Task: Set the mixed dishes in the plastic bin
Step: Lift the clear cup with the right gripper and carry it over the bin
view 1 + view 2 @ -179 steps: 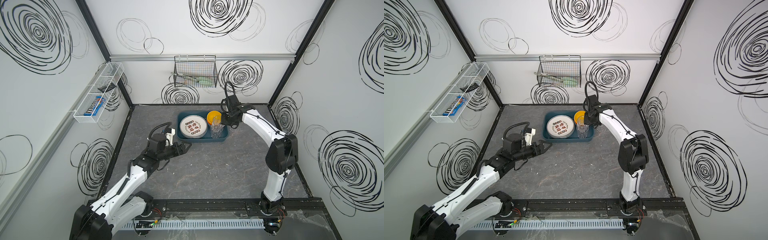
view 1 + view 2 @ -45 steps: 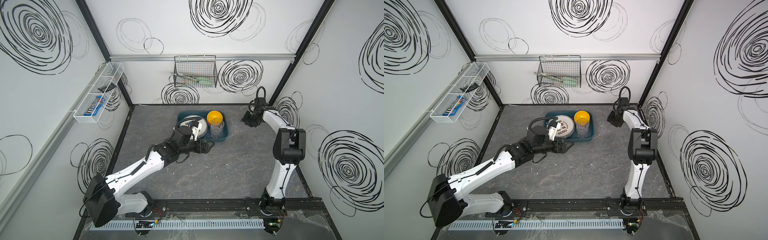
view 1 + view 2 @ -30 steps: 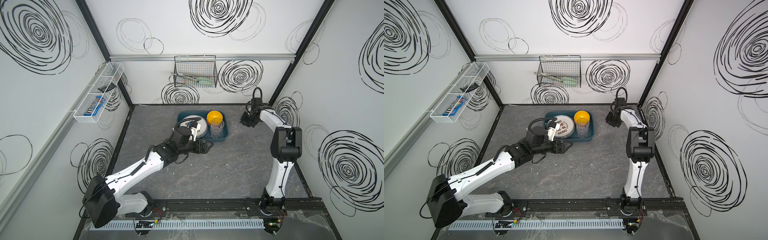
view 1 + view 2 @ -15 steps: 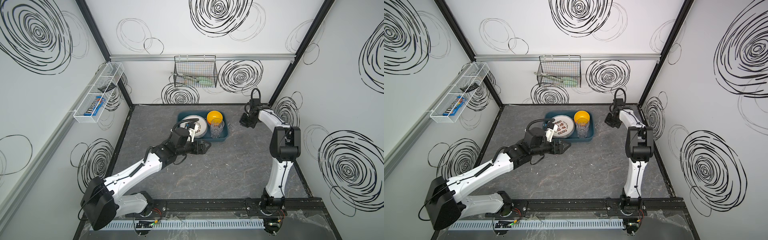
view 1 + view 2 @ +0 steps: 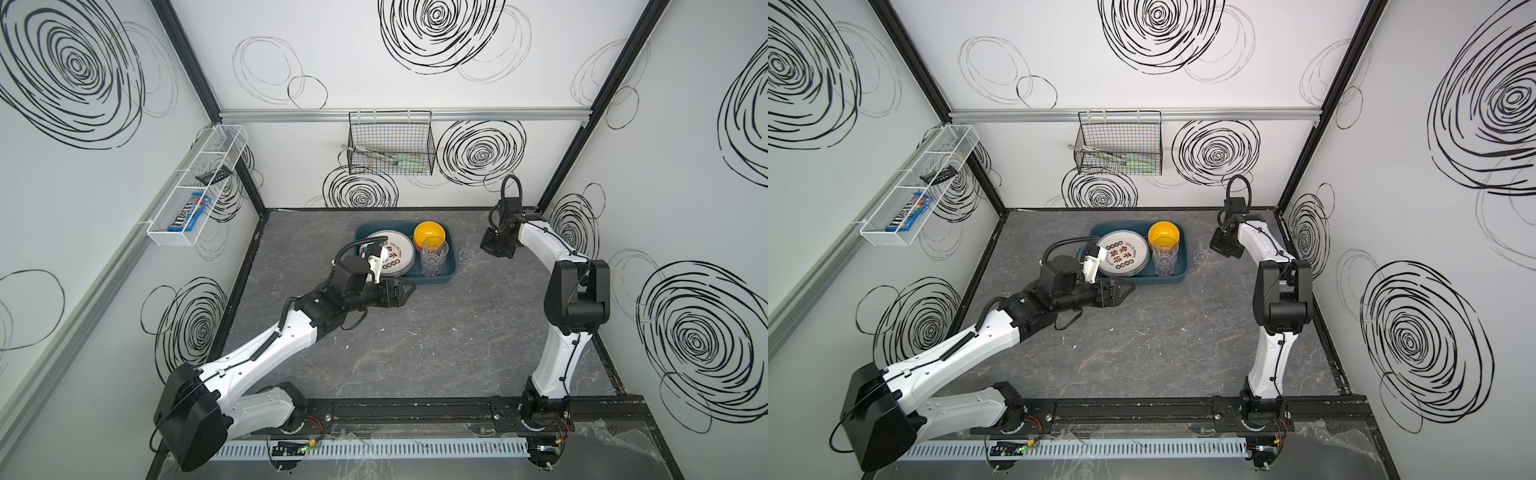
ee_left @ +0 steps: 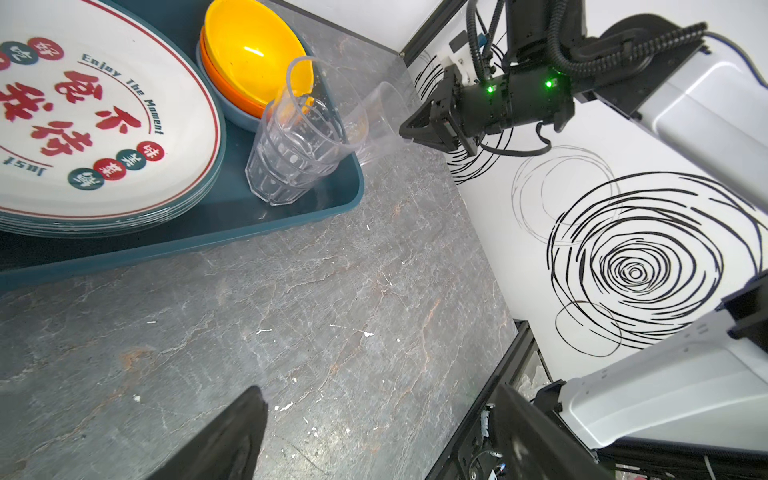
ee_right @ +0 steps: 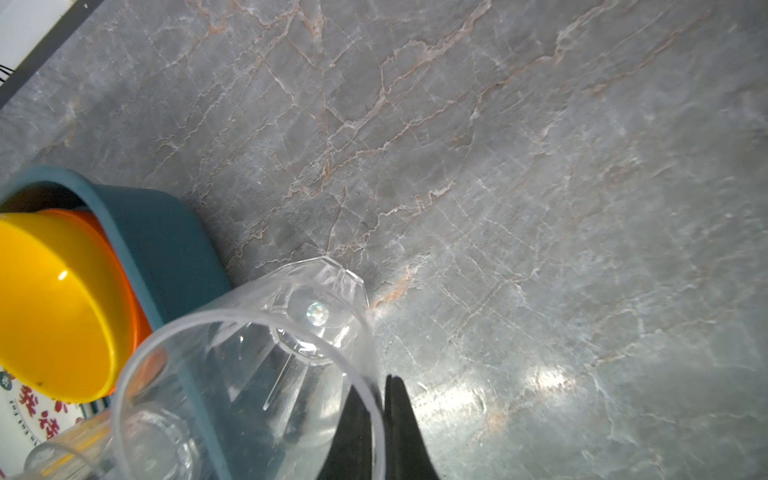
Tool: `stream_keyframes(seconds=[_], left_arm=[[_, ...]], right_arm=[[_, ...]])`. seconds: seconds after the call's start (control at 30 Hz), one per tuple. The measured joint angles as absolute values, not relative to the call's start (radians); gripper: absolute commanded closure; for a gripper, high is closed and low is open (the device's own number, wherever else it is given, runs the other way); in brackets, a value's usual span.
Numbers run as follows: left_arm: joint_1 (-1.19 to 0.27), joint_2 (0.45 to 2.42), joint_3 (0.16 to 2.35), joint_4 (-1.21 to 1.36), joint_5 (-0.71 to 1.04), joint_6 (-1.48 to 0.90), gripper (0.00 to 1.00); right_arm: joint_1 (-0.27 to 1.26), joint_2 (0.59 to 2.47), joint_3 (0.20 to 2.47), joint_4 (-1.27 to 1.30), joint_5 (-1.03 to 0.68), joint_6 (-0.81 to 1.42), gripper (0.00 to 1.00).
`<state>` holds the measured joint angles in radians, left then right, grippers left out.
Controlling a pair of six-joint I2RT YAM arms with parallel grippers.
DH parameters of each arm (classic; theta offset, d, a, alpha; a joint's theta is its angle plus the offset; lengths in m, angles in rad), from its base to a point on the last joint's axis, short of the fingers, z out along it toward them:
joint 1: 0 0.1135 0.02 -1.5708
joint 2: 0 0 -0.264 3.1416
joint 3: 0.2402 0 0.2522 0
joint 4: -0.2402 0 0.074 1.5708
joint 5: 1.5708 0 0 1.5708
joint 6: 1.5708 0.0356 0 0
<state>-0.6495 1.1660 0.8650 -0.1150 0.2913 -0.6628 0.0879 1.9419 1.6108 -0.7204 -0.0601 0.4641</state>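
Observation:
The dark teal plastic bin point(image 5: 432, 280) point(image 5: 1158, 279) holds a stack of white plates point(image 5: 395, 259) point(image 6: 104, 124), a yellow bowl point(image 5: 429, 233) point(image 7: 54, 307) nested on an orange one, and stacked clear cups point(image 5: 433, 259) point(image 6: 291, 166). Just outside the bin's right wall, another clear cup point(image 5: 467, 253) point(image 6: 374, 120) point(image 7: 257, 353) tilts with its base at the table. My right gripper point(image 5: 484, 249) point(image 5: 1212, 247) point(image 7: 382, 399) is shut on that cup's rim, one finger inside and one outside. In front of the bin, my left gripper point(image 5: 409, 289) point(image 5: 1129, 289) point(image 6: 380, 390) is open and holds nothing.
A black wire basket point(image 5: 390, 145) hangs on the back wall. A white mesh shelf point(image 5: 195, 187) is fixed to the left wall. The enclosure's right wall stands close behind the right arm. A black rail point(image 5: 415, 411) runs along the table's front edge.
My right gripper has shut on the clear cup's rim and edged toward the bin. My left gripper has drawn back a little from the bin, still open.

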Motion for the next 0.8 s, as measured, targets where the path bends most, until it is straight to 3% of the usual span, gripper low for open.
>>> stream_keyframes(seconds=[0.8], left_arm=[[-0.519,1.068,0.837,-0.155,0.326,-0.662,0.10]], right_arm=[[0.223,1.764,1.697,-0.863,-0.006,0.418,1.00]])
